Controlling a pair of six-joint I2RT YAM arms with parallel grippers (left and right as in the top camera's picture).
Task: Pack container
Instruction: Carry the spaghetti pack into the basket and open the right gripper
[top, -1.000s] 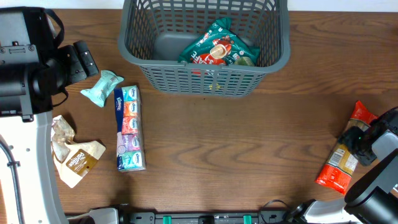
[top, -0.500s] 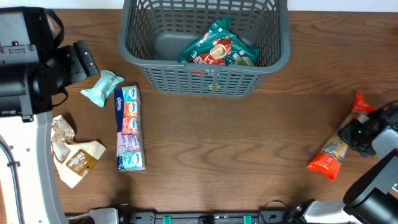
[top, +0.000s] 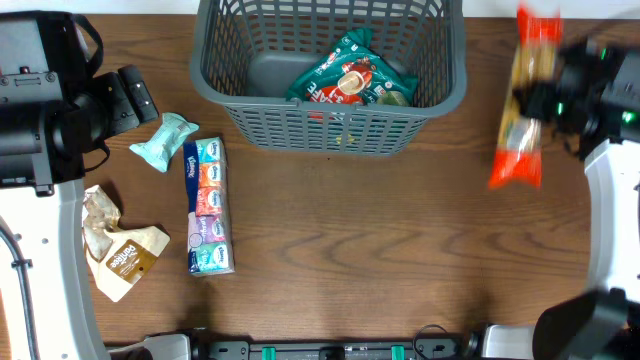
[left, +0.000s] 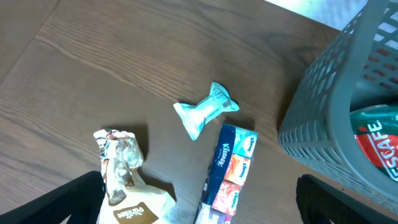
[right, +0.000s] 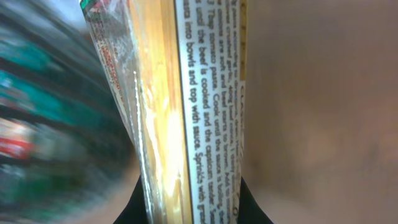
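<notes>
Container (top: 330, 132) holds green packet (top: 350, 80); right jaws (blurred) grip pasta packet (top: 524, 80).

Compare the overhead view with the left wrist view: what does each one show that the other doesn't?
Only overhead: the right gripper shut on a red-and-yellow packet, held right of the container, plus most of the container's interior. Only left wrist: no extra object, just the left gripper's fingers spread wide at the bottom corners. Both: the teal wrapped packet, the tissue multipack, the crumpled brown packet, the container's left side and the green packet inside it.
</notes>
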